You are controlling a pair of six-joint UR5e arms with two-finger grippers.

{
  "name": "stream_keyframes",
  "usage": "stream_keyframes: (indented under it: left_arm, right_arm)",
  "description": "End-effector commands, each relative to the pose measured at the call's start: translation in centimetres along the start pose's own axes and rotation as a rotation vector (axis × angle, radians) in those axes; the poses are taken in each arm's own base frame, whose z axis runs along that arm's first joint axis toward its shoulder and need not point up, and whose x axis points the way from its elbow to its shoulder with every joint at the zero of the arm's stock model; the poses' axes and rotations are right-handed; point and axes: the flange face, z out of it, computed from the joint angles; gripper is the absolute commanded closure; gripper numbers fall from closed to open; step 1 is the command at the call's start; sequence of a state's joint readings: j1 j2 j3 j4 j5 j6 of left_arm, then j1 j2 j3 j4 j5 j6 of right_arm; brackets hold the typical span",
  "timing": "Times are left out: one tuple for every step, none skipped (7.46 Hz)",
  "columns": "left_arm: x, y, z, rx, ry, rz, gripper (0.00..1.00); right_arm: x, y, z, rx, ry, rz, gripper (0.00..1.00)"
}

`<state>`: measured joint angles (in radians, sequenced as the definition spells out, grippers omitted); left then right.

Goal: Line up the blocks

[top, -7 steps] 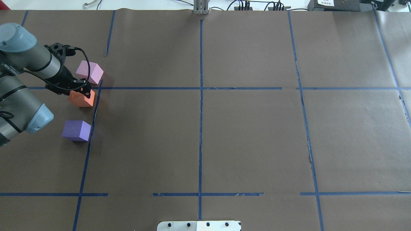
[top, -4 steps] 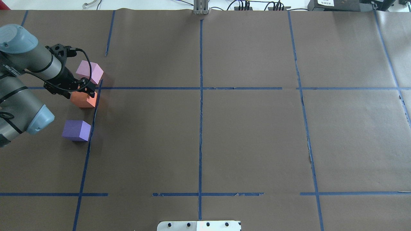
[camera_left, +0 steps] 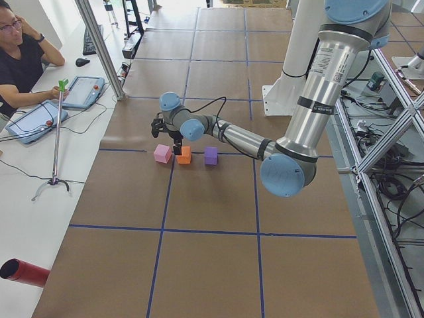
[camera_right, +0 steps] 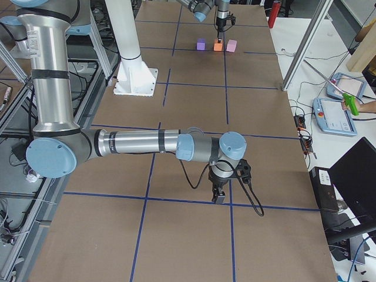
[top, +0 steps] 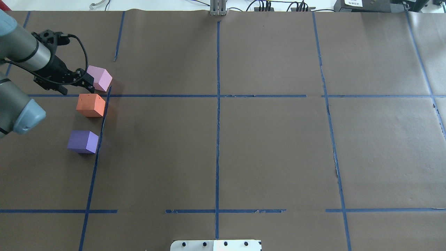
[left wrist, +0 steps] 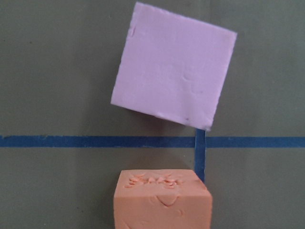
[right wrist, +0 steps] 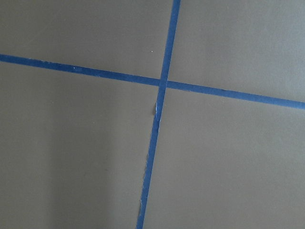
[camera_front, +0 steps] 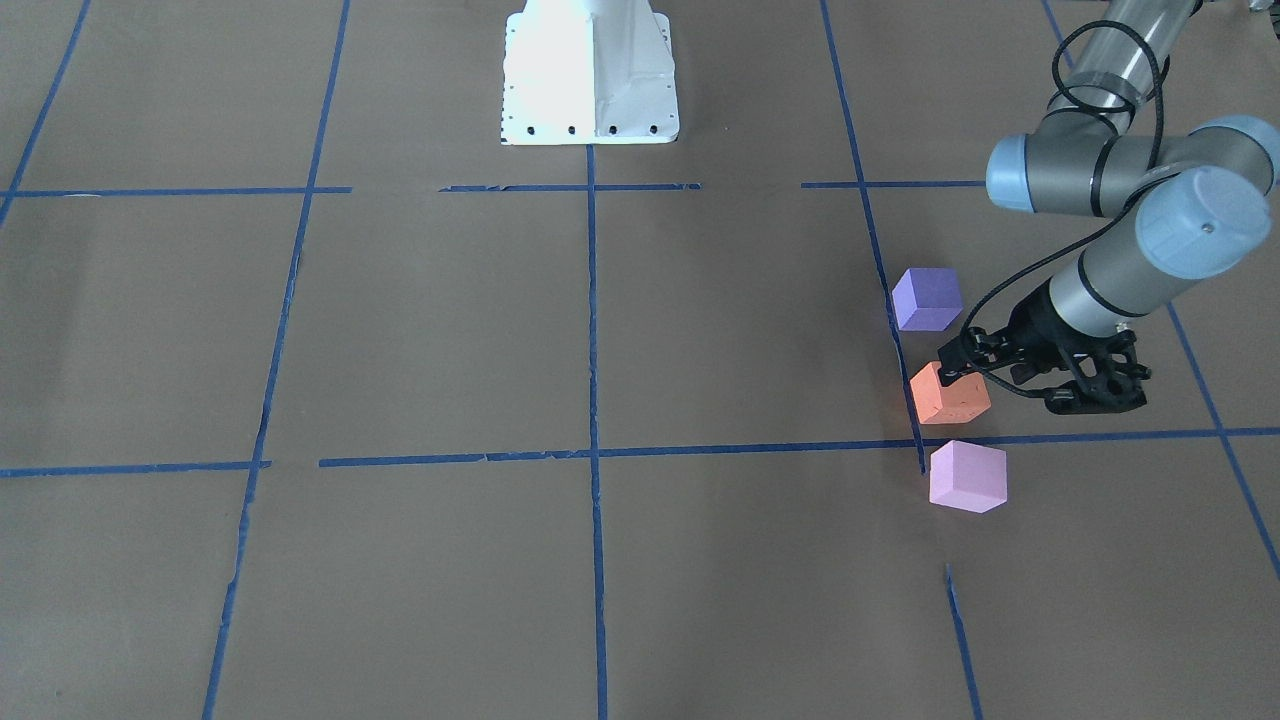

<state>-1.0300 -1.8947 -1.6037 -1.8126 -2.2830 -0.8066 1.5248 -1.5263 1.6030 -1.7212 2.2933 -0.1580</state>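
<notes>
Three blocks sit in a row along a blue tape line at the table's left: the pale pink block farthest, the orange block in the middle, the blue-violet block nearest. In the front-facing view they are pink, orange and violet. My left gripper is open and empty, raised above the orange block. The left wrist view looks down on the pink block and the orange block. My right gripper hovers over bare table far to the right; it is empty, but I cannot tell whether it is open or closed.
Blue tape lines divide the brown paper into squares. The robot's white base plate sits at the near edge. An operator sits at a side table with tablets beyond the table's far side.
The left gripper let go of the orange block and rose, moving almost straight up. The orange block now stands free by the tape line.
</notes>
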Motion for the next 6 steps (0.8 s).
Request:
stream_keyframes:
  left_arm:
    - [-1.4, -1.1, -9.1, 0.005, -0.065, 0.043, 0.00]
    - [-3.4, -1.3, -14.0, 0.031, -0.088, 0.081, 0.00]
    - [-8.2, -0.9, -16.6, 0.049, -0.114, 0.135, 0.00]
    - [-15.7, 0.5, -18.6, 0.057, -0.144, 0.146, 0.00]
    - [-21.2, 1.9, -18.7, 0.034, -0.158, 0.207, 0.00]
    - [-27.0, 3.2, -18.8, 0.013, -0.168, 0.240, 0.00]
  right_arm:
    - [0.0, 0.0, 0.0, 0.000, 0.000, 0.000, 0.00]
    - [0.0, 0.0, 0.0, 0.000, 0.000, 0.000, 0.00]
    - [0.0, 0.0, 0.0, 0.000, 0.000, 0.000, 0.00]
    - [0.0, 0.0, 0.0, 0.000, 0.000, 0.000, 0.00]
    - [0.0, 0.0, 0.0, 0.000, 0.000, 0.000, 0.00]
    - [0.0, 0.0, 0.0, 0.000, 0.000, 0.000, 0.00]
